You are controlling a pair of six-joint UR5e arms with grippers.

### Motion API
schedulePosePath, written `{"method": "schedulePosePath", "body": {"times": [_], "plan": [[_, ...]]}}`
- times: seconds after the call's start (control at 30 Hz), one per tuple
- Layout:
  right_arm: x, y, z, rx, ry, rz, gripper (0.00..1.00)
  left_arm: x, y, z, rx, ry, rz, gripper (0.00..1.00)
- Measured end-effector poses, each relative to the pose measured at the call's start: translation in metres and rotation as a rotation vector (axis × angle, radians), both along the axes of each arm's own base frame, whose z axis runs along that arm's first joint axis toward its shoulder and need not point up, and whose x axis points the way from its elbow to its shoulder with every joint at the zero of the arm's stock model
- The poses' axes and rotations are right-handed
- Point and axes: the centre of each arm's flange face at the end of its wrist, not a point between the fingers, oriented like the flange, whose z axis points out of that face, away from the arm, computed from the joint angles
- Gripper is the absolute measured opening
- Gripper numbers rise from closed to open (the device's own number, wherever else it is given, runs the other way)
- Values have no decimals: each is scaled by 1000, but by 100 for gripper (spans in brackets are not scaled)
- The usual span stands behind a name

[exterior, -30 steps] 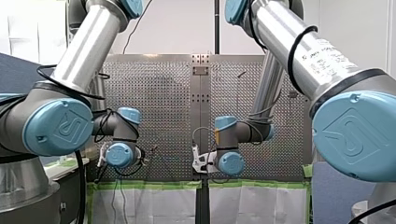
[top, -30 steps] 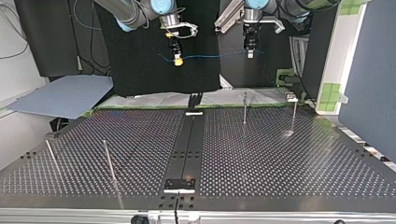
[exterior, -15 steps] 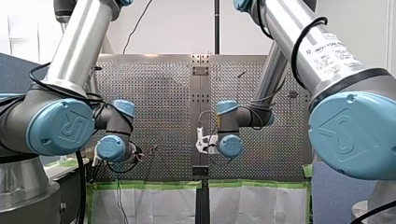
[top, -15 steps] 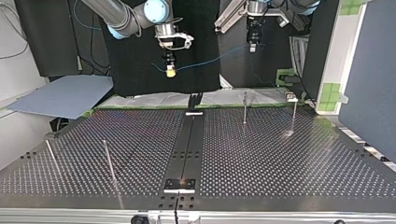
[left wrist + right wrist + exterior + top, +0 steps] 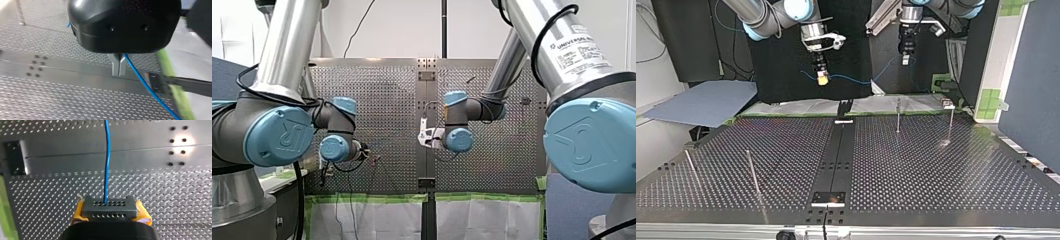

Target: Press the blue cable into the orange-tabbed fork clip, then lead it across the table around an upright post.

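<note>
Right claw (image 5: 822, 77) and left claw (image 5: 906, 59) each pinched the blue cable (image 5: 856, 81), slung sagging between them over the counter's (image 5: 936, 170) arm-side edge, with the fork clip (image 5: 845, 107) at that edge's middle below the span, nearer the right claw.

A robot lab is shown by the left robot arm (image 5: 287, 55) and the right robot arm (image 5: 562, 50) in silver and blue, the metal table (image 5: 936, 170) full of small holes, and a thin post (image 5: 752, 172) stood on it.
</note>
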Motion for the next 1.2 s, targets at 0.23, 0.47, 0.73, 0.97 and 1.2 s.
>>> {"method": "schedulePosePath", "body": {"times": [0.23,0.47,0.73,0.97,1.2], "plan": [[3,-3,-19,-1,-16,5,0,13,-5,7,-78,-21,-4,0],[3,-8,-45,-3,-23,2,0,23,-6,4,-146,-29,12,0],[7,-18,-69,2,-18,4,0,41,-11,-10,-198,-32,17,0],[12,-29,-90,30,3,20,0,44,-8,-32,-220,14,42,0],[15,-45,-91,34,1,36,0,50,-3,-39,-226,29,75,0]]}}
